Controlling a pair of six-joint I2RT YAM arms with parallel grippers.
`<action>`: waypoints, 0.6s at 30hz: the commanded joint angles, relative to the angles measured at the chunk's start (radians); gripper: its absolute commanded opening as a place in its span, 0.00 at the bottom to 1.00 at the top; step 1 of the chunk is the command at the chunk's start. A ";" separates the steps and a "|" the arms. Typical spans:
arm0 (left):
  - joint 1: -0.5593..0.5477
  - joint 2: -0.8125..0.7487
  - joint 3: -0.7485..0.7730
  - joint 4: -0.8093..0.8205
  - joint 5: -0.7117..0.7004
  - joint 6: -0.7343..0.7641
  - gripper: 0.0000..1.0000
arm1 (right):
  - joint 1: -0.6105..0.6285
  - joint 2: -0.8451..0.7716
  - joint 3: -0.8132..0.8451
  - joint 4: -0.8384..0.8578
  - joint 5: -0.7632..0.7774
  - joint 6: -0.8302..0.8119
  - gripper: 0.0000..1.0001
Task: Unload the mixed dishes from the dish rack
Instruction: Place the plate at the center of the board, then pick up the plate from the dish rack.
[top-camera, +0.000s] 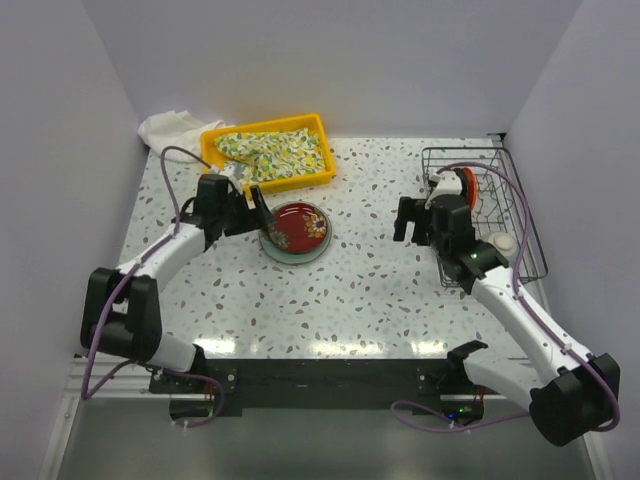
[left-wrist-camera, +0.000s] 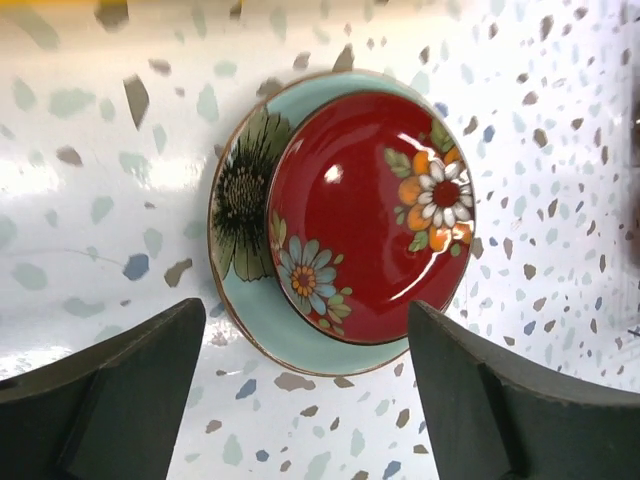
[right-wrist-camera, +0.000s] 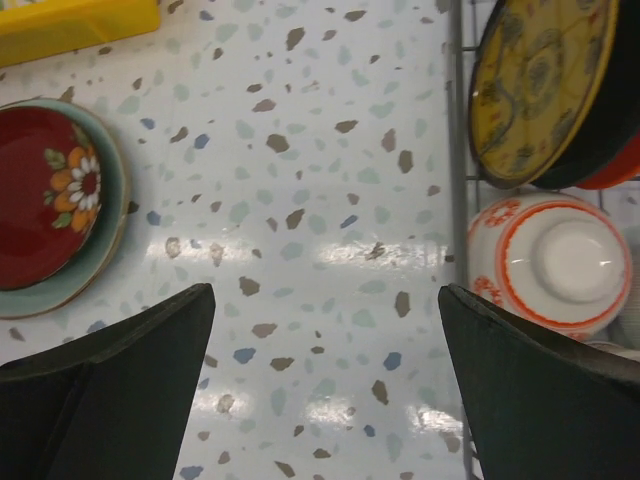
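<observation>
From above, you see the dish rack (top-camera: 500, 215) at right and the red bowl (top-camera: 300, 226) on its plate (top-camera: 283, 256) centre-left. In the left wrist view, your left gripper (left-wrist-camera: 305, 330) is released and empty. The right wrist view shows the patterned plate (right-wrist-camera: 535, 85) and white bowl (right-wrist-camera: 550, 262) racked at the right edge, with your right gripper (right-wrist-camera: 325, 300) spread empty over bare table (right-wrist-camera: 300, 200).

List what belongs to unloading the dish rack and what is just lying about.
Belongs to the job:
dish rack
red bowl, out on the table
green-blue plate under it
yellow patterned plate, in the rack
white bowl with red pattern, in the rack

Just lying about:
yellow tray
floral cloth in it
white cloth behind the tray
</observation>
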 joint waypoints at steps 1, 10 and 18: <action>-0.018 -0.183 -0.055 -0.021 -0.051 0.131 0.89 | -0.057 0.060 0.101 -0.028 0.173 -0.097 0.99; -0.035 -0.522 -0.187 -0.093 -0.115 0.180 1.00 | -0.316 0.204 0.213 -0.025 0.159 -0.043 0.98; -0.040 -0.823 -0.257 -0.166 -0.224 0.237 1.00 | -0.433 0.328 0.275 0.098 0.163 -0.153 0.90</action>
